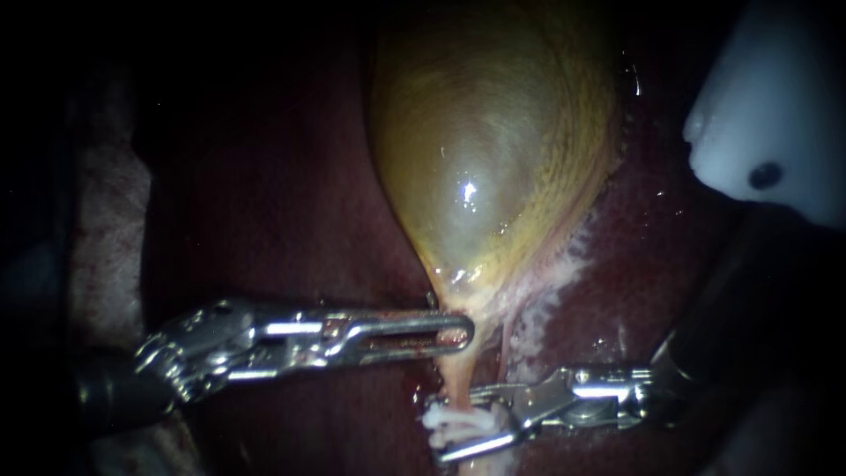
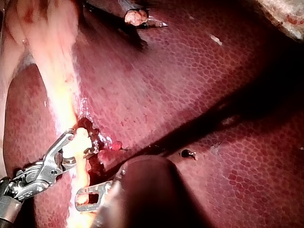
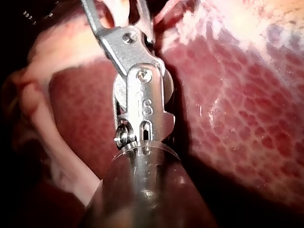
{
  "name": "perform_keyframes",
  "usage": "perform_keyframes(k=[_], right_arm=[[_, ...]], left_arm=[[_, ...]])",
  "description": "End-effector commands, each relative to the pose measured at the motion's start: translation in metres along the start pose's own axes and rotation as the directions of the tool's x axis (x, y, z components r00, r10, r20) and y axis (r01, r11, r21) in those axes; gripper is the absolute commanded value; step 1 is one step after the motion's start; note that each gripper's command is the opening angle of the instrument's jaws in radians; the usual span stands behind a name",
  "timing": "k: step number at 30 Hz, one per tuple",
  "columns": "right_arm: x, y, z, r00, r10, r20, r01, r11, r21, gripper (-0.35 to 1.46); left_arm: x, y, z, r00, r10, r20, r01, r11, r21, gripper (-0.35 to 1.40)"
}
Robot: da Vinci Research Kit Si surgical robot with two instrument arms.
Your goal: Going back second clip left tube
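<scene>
From the endoscope: finds the tube (image 1: 456,370) dropping from the narrow end of the gallbladder (image 1: 485,132), over dark liver (image 1: 291,194), between the two instruments. Places the left instrument (image 1: 454,334) across its top, just under the gallbladder; spread or pressing there, cannot tell. Places the right instrument (image 1: 458,422) lower, jaws open around the tube at its white clips. Notes a white part (image 1: 775,97) toward the upper right, well apart from the tube.

From the left wrist: shows the left instrument (image 2: 88,198) with the pale tube passing through or behind its tip. Shows the right instrument (image 2: 76,142) open around the tube just ahead, with blood (image 2: 97,147) around the spot.

From the right wrist: shows the right instrument (image 3: 121,14) with both jaws straddling pale tissue, liver beside.

Handling, as a judgement: soft, wet, slippery, thin, easily torn. Best held above the clips, near the neck, and drawn gently. No container here save perhaps the gallbladder: taut, glossy, probably full of fluid; not to be nicked.
</scene>
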Motion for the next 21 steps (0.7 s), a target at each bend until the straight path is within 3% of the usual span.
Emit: perform_keyframes(k=[1, 10, 21], right_arm=[[0.0, -0.0001, -0.0001, 1.0, -0.005, 0.002, 0.005, 1.0, -0.004, 0.48], [0.0004, -0.0001, -0.0013, 1.0, -0.014, 0.011, 0.014, 1.0, -0.008, 0.48], [0.0017, -0.001, -0.0056, 0.998, -0.056, 0.042, 0.057, 0.998, -0.034, 0.48]], left_arm=[[0.0, 0.0, 0.0, 1.0, 0.0, 0.0, 0.0, 1.0, 0.0, -0.35], [0.0, 0.0, 0.0, 1.0, 0.0, 0.0, 0.0, 1.0, 0.0, -0.35], [0.0, 0.0, -0.0001, 1.0, 0.0, 0.0, 0.0, 1.0, 0.0, -0.35]])
